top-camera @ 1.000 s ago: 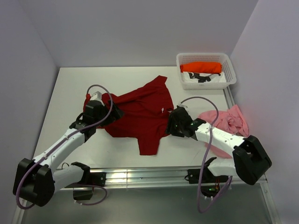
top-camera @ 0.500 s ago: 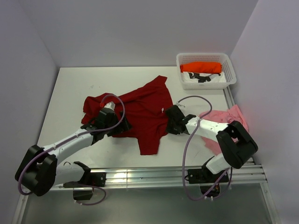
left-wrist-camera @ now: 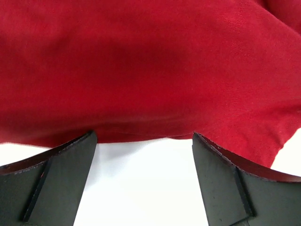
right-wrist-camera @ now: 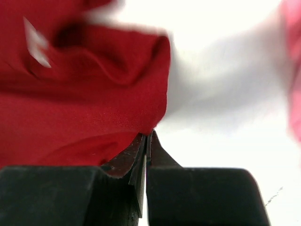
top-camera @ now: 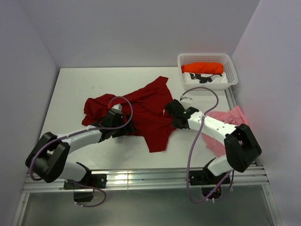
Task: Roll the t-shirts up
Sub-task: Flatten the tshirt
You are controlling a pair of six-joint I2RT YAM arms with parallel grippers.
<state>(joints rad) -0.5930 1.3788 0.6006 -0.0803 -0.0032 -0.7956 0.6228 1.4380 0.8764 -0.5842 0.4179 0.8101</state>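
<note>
Flattening the dark red shirt (top-camera: pixel 141 106) looks like the step in hand, not rolling; it lies crumpled on the table (top-camera: pixel 75 84), well to the near-left of the basket (top-camera: pixel 207 57), with 1 flap trailing further from the basket toward the arms.

The right gripper (right-wrist-camera: pixel 146 136) sits at the shirt edge that faces the basket; its jaws are pressed together, and the red cloth bunches right at their tips, so I judge it has pinched that edge. The left gripper (left-wrist-camera: pixel 143 139) stands at the shirt's near hem, on the side away from the basket; its jaws are spread wide with the hem just beyond the tips and bare table between them, holding nothing.

Next, I judge, the left jaws need to push under the hem and close; then both arms can draw the cloth taut and lay it flat, since a roll started on wrinkles would come out lumpy.

The pink shirt (top-camera: pixel 230 123) lies heaped on the near side of the basket; the orange shirt (top-camera: pixel 202 68) rests rolled inside the basket.

Only 1 small white tag (right-wrist-camera: pixel 35 40) shows on the red cloth, too blurred to read; no other writing or brand is visible.
</note>
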